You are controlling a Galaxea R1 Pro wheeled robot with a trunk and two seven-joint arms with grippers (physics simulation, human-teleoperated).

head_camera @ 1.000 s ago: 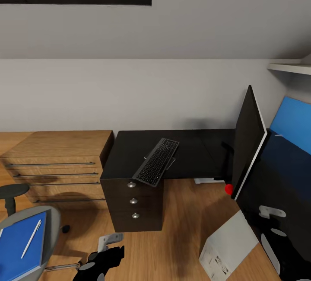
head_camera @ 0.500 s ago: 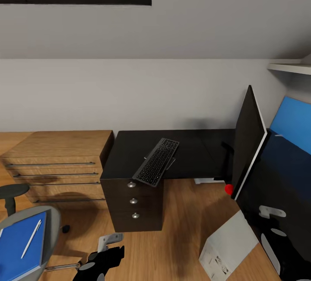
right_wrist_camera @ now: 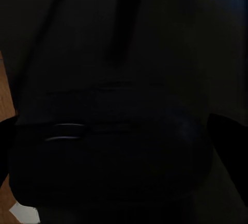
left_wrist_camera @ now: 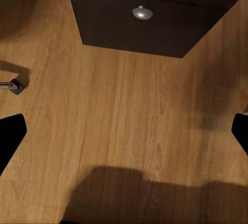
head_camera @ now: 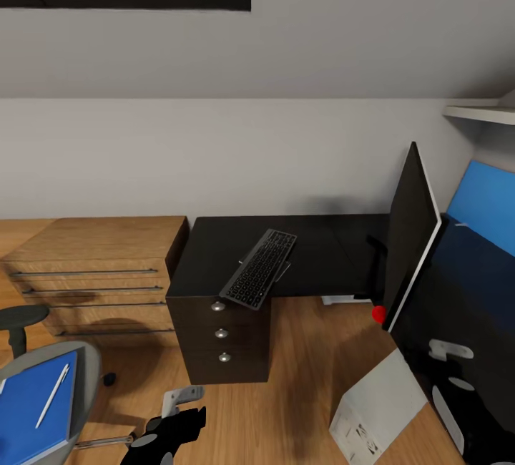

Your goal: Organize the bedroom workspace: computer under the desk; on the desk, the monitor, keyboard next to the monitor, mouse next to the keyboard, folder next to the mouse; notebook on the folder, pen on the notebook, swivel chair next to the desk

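Note:
The glossy black desk (head_camera: 214,247) stands against the wall. The keyboard (head_camera: 259,269) lies slanted on it, overhanging the front edge above the drawers. The monitor (head_camera: 409,236) stands edge-on at the right. The computer (head_camera: 378,408) leans on the floor below it. At the lower left, the swivel chair (head_camera: 84,379) carries the blue folder (head_camera: 28,415) with the pen (head_camera: 51,395) on top. The notebook is out of view. My left gripper (left_wrist_camera: 124,131) hangs open over bare floor near the drawers. My right gripper (right_wrist_camera: 119,152) is open just above a dark rounded shape, seemingly the mouse (right_wrist_camera: 113,146).
A low light-wood dresser (head_camera: 93,265) sits left of the desk. A drawer knob (left_wrist_camera: 142,13) and a chair leg tip (left_wrist_camera: 13,85) show near the left gripper. A blue panel (head_camera: 486,207) and a white shelf (head_camera: 479,113) are at the right.

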